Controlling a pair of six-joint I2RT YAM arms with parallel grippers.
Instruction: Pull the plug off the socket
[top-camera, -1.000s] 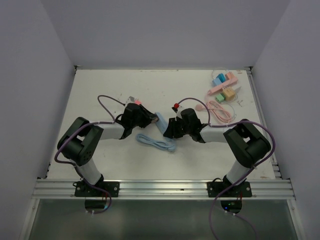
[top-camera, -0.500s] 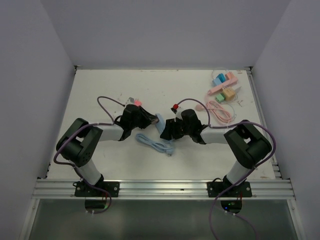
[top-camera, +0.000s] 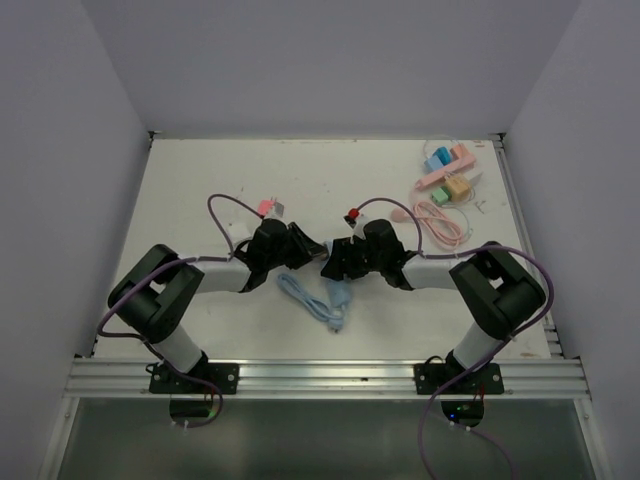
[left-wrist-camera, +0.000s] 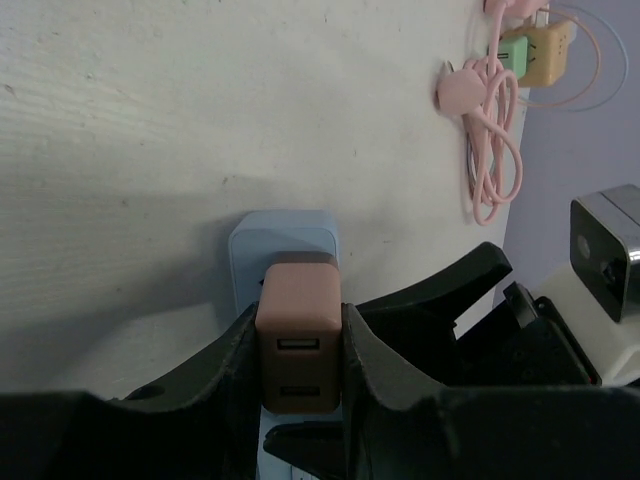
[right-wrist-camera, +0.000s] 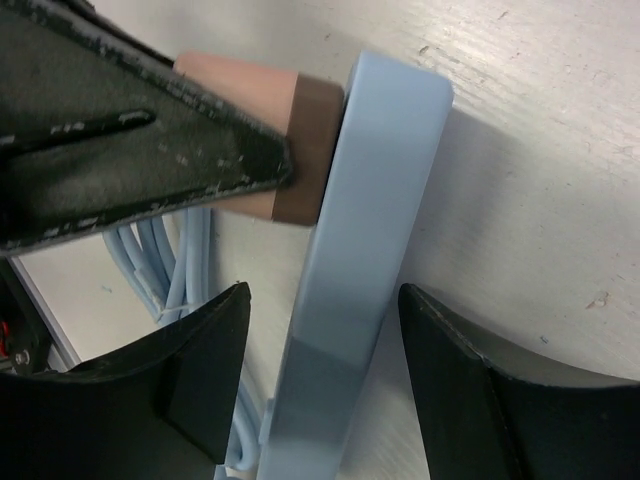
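A brown-pink USB plug (left-wrist-camera: 298, 330) sits in a light blue socket strip (left-wrist-camera: 283, 235). My left gripper (left-wrist-camera: 298, 340) is shut on the plug, one finger on each side. In the right wrist view the socket strip (right-wrist-camera: 370, 250) stands on edge between the fingers of my right gripper (right-wrist-camera: 322, 295), which is open with a gap on each side. The plug (right-wrist-camera: 310, 130) sticks out of the strip to the left. In the top view my left gripper (top-camera: 305, 250) and right gripper (top-camera: 333, 262) meet at mid-table and hide the socket. Its blue cable (top-camera: 318, 300) lies just in front of them.
A coiled pink cable (top-camera: 440, 220) and a pink strip with several coloured chargers (top-camera: 448, 175) lie at the back right. They also show in the left wrist view, the pink cable (left-wrist-camera: 490, 140) and the chargers (left-wrist-camera: 530, 50). White walls close the table on three sides.
The two grippers have closed in on each other, so the blue socket no longer shows between them from above. The blue cable has been dragged a little nearer.
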